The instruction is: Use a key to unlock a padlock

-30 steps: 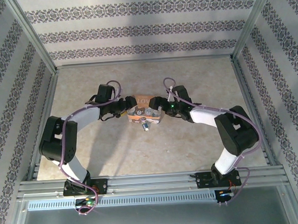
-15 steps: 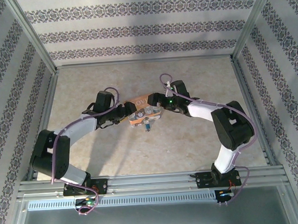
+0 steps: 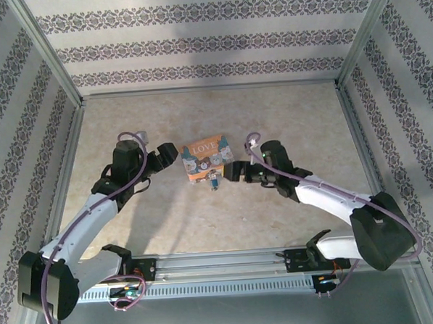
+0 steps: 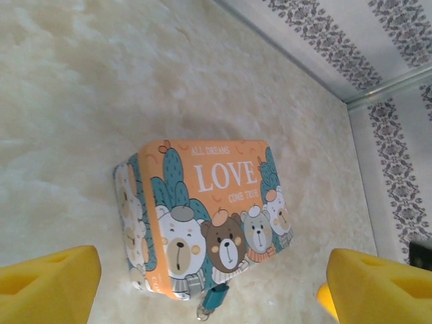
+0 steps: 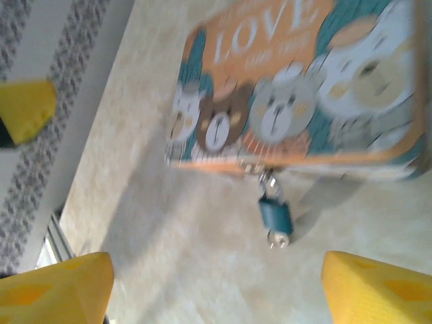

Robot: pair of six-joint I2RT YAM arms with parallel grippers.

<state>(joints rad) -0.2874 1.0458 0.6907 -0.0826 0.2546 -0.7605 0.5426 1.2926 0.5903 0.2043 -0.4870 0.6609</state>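
Our left gripper [image 3: 163, 159] and right gripper [image 3: 231, 170] gape, grasping nothing. The padlock [image 5: 275, 214] lies ahead of the right one, touching the tin [image 4: 209, 202].

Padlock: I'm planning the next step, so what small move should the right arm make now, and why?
Probably ease the right pincer forward to centre the padlock between its pads. The pincer is open and empty, short of the padlock, which hangs off the edge of the tin; the silvery bit below it may be the key.
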